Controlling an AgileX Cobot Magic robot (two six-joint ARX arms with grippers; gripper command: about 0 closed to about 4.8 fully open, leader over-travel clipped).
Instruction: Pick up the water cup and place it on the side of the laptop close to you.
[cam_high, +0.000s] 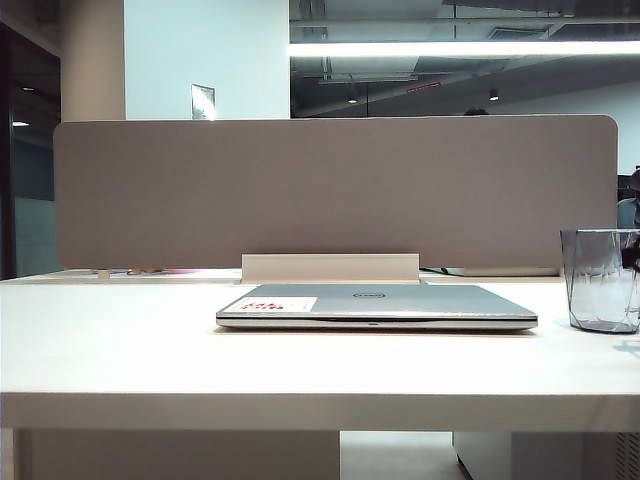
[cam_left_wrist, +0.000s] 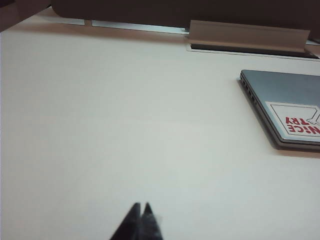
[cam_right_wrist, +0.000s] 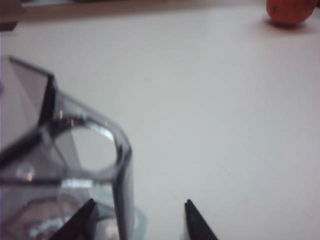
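The closed silver-grey laptop (cam_high: 400, 300) lies flat mid-table, with a white sticker with red print (cam_high: 280, 303) on its lid; the left wrist view shows one corner of the laptop (cam_left_wrist: 285, 100). The transparent grey water cup (cam_high: 600, 280) stands upright on the table at the far right of the exterior view. In the right wrist view the water cup (cam_right_wrist: 75, 150) is very close. My right gripper (cam_right_wrist: 139, 202) is open, and the cup's near wall edge stands between its fingers without being clamped. My left gripper (cam_left_wrist: 141, 206) is shut and empty over bare table, away from the laptop.
A grey partition panel (cam_high: 330, 190) runs along the back of the white table (cam_high: 120, 340), with a raised cable flap (cam_high: 330, 267) just behind the laptop. An orange round object (cam_right_wrist: 290, 11) lies farther off on the table in the right wrist view.
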